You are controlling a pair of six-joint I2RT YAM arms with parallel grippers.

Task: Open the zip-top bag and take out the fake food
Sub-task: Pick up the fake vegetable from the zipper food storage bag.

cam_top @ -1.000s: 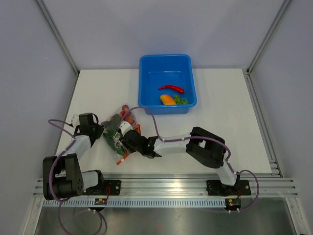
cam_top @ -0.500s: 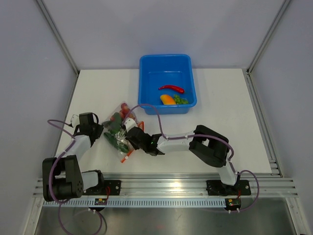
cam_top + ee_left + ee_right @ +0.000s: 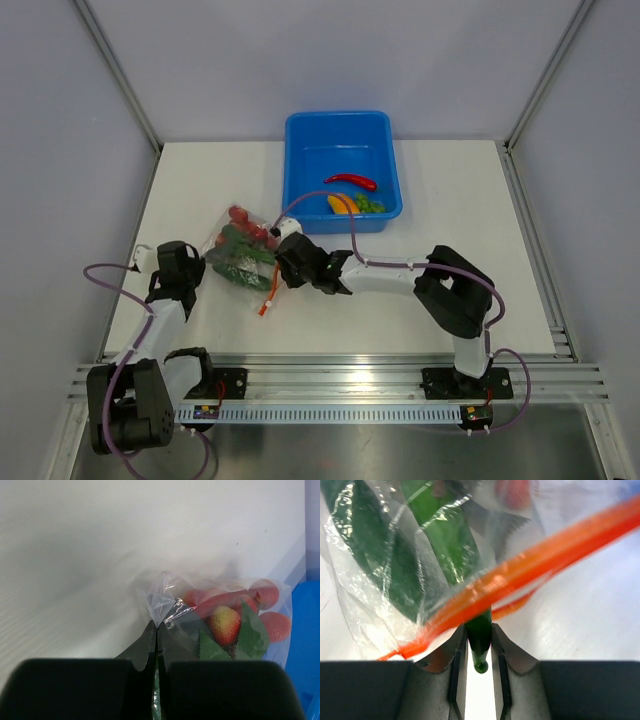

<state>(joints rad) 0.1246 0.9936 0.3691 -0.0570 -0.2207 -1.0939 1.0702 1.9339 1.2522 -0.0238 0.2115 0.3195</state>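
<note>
Table (image 3: 460, 230), bag (image 3: 232, 262), wrist-only green stem (image 3: 480, 632)

Table: white matte tabletop (image 3: 455, 255), rectangular.
Walls: plain pale grey panels; back wall (image 3: 330, 55), left wall (image 3: 50, 200), right wall (image 3: 600, 220).
Frame: slanted aluminium posts at back corners, left post (image 3: 118, 80), right post (image 3: 548, 80).
Near edge: slotted aluminium rail (image 3: 340, 378); brushed metal ledge (image 3: 350, 450) below it.
Right side: metal track (image 3: 533, 250) along tabletop edge.
Light: even, diffuse; soft shadows only.

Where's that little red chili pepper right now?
In the overhead view, the red chili lies inside the blue tub, near its middle, just behind the orange pepper and green vegetable.
</note>
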